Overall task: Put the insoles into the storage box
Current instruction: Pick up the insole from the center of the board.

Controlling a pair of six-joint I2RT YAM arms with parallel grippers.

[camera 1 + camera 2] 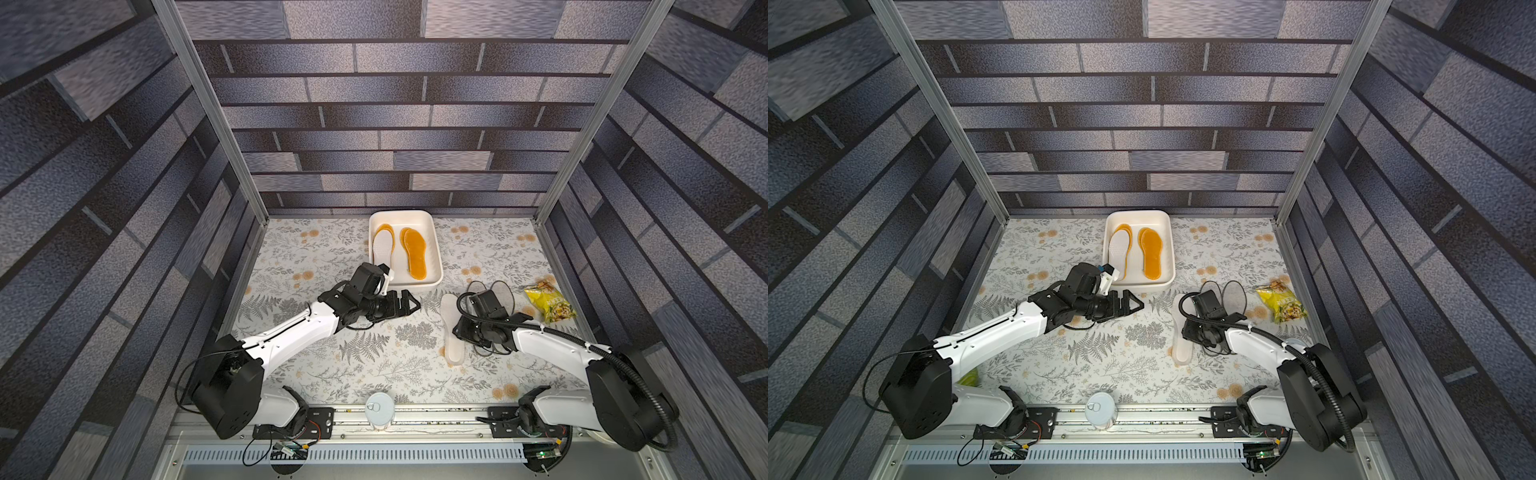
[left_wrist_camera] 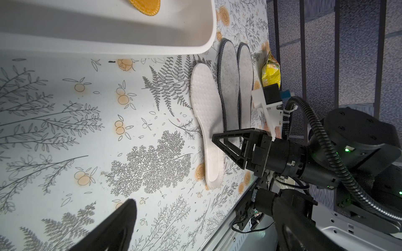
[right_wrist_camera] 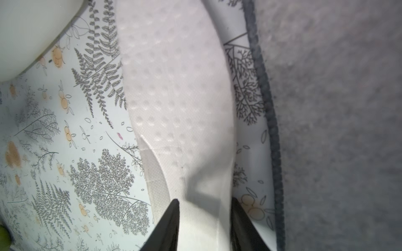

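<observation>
Right wrist view: R claw [image 3: 205, 201] part-closed, closing on the white insole [image 3: 178, 97]. L claw [image 1: 411, 305] wide open, empty, near the storage box [image 1: 415, 286].

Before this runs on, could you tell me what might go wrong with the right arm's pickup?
The right gripper has its jaws either side of the white foam insole, which may buckle or slip. The grey felt insole lies close beside it and could snag. The left gripper, jaws open, hangs by the near wall of the storage box, so the carry could clip it.
</observation>
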